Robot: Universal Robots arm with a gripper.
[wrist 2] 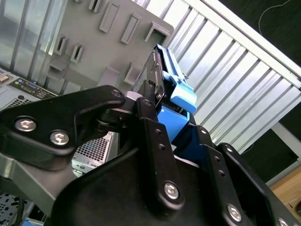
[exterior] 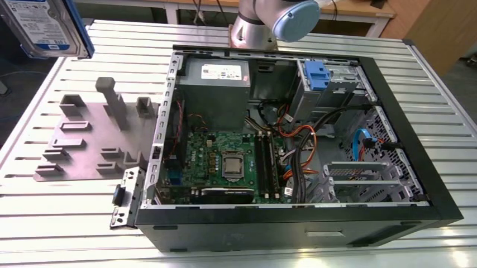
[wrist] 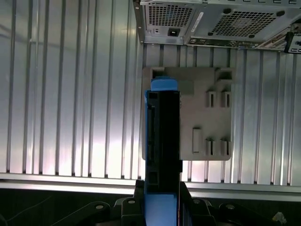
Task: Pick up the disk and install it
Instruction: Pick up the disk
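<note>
The disk (exterior: 46,25), a silver drive with a white-and-blue label in a blue carrier frame, hangs high at the exterior view's upper left, above the table's far corner. In both wrist views my gripper (wrist: 162,202) is shut on it. Its black fingers (wrist 2: 151,129) clamp the flat faces, and the disk (wrist 2: 162,77) sticks out edge-on (wrist: 162,136) past the fingertips. Below the disk lies the grey fixture plate (wrist: 207,117).
The open computer case (exterior: 417,184) lies on the slatted metal table (exterior: 60,223), with a blue latch and metal drive cage (exterior: 316,75) at its far corner. The grey fixture plate (exterior: 89,139) with upright pegs sits at the exterior view's left. My arm's base (exterior: 261,22) stands behind the case.
</note>
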